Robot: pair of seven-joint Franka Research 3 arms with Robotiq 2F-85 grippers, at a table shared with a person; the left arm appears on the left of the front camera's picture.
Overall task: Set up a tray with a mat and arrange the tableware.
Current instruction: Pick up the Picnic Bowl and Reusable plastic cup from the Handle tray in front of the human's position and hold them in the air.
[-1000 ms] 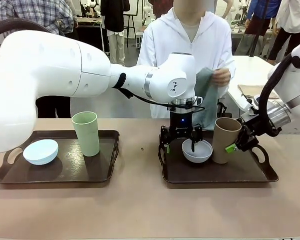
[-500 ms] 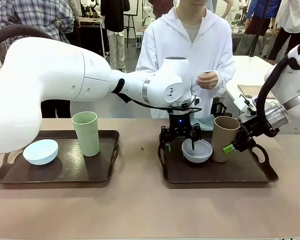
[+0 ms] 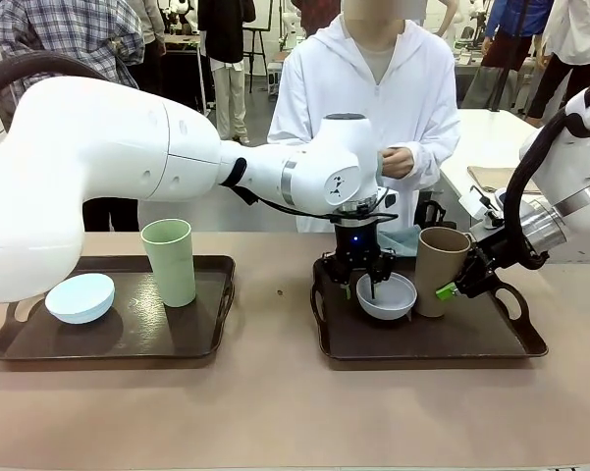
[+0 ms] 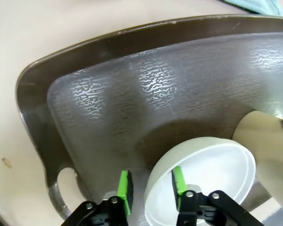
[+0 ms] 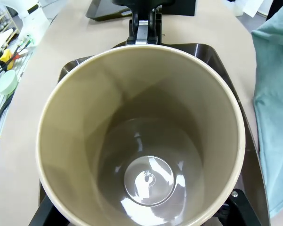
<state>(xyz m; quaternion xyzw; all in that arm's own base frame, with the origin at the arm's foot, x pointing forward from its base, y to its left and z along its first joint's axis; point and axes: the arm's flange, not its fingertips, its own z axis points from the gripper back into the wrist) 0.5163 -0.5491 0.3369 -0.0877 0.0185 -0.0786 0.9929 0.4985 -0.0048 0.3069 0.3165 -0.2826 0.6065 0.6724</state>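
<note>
On the right brown tray (image 3: 422,355) a greyish white bowl (image 3: 388,296) sits beside a tan tumbler (image 3: 440,257). My left gripper (image 3: 365,285) reaches across from the left and is shut on the bowl's near rim. In the left wrist view its green pads (image 4: 125,197) stand one outside and one inside the bowl (image 4: 212,179). My right gripper (image 3: 440,287) clasps the tumbler's lower wall from the right. The tumbler's open mouth (image 5: 141,136) sits above its fingers. A teal mat (image 3: 404,242) lies crumpled on the table behind this tray.
The left tray (image 3: 108,358) carries a pale blue bowl (image 3: 79,297) and an upright light green tumbler (image 3: 169,260). A person in white stands across the table, hands (image 3: 398,162) held at the chest. Bare tabletop runs along the near edge.
My left gripper has closed on the bowl's rim. The person set the teal mat down behind the tray and drew the hands back. My right gripper narrowed around the tumbler, which shifted slightly left.
</note>
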